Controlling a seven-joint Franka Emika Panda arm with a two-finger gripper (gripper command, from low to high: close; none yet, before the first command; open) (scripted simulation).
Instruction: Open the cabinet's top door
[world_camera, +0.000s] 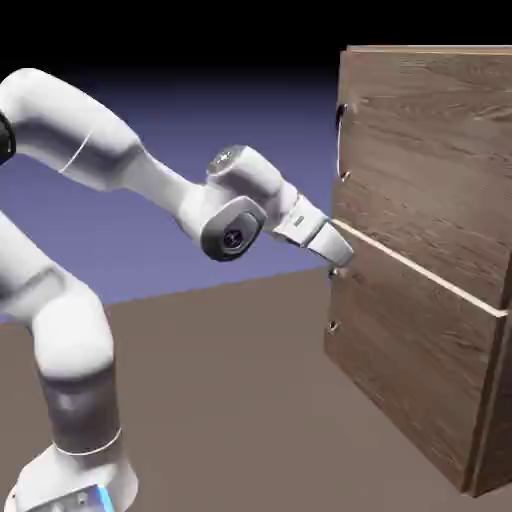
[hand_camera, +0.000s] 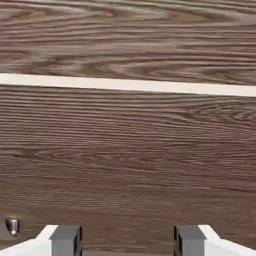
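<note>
Gripper (hand_camera: 128, 240) sits spread wide, nothing between its blocky grey fingertips, nose close to the cabinet (world_camera: 430, 330). The top door (world_camera: 430, 150), dark streaky wood grain, stands above the pale trim strip (hand_camera: 128, 85), its thin bar handle (world_camera: 341, 140) above the hand

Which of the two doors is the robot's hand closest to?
The lower door. The hand sits just under the light strip that splits the cabinet, while the top door is above it.

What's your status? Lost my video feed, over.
Gripper open, empty, facing the cabinet near the light trim strip. Top door shut, handle above the gripper, untouched. Nothing in the way.
</note>
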